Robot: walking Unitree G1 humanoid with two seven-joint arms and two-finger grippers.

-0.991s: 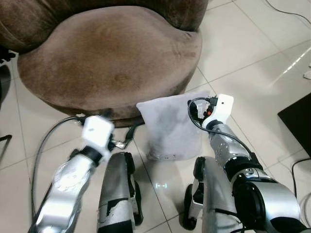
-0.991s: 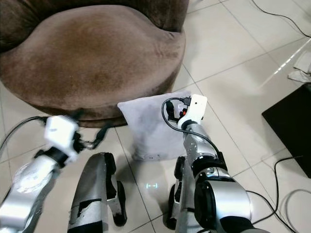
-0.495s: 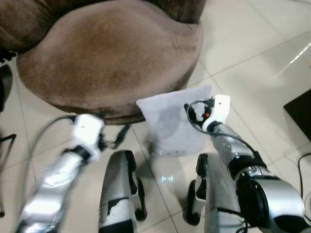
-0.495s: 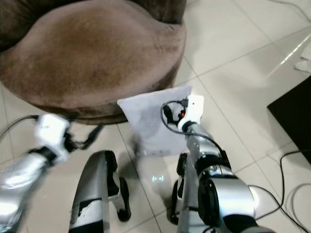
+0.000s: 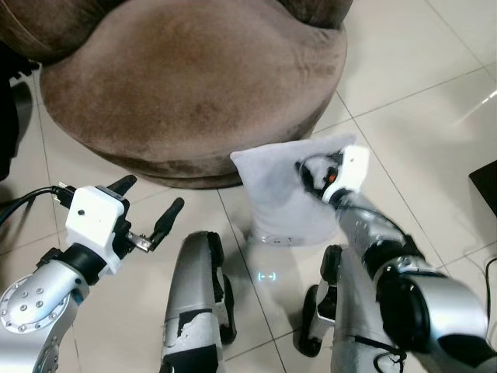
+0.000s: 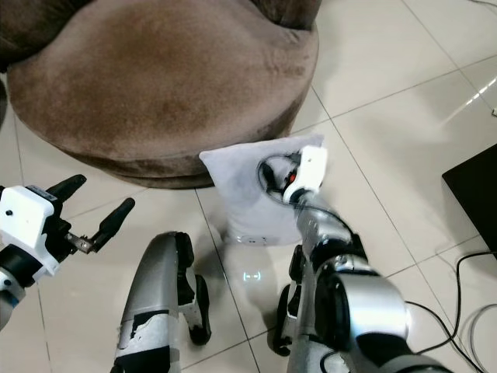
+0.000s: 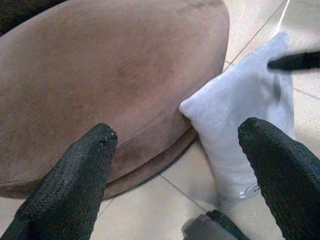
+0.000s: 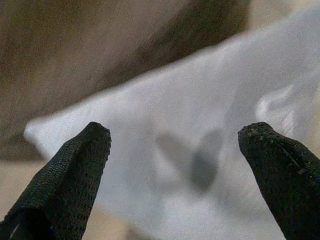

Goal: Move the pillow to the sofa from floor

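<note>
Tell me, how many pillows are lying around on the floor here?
1. A pale grey fabric pillow stands on the tiled floor, leaning against the brown suede sofa. The right gripper hovers open at it; the left gripper is open nearby. The sofa could hide others.

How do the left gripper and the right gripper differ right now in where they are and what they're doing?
The left gripper hangs over bare floor tile beside the sofa, well off from the pillow; the right gripper is right at the pillow's face. The left gripper aims toward the sofa base, the right gripper straight at the pillow. Both are open and hold nothing.
</note>
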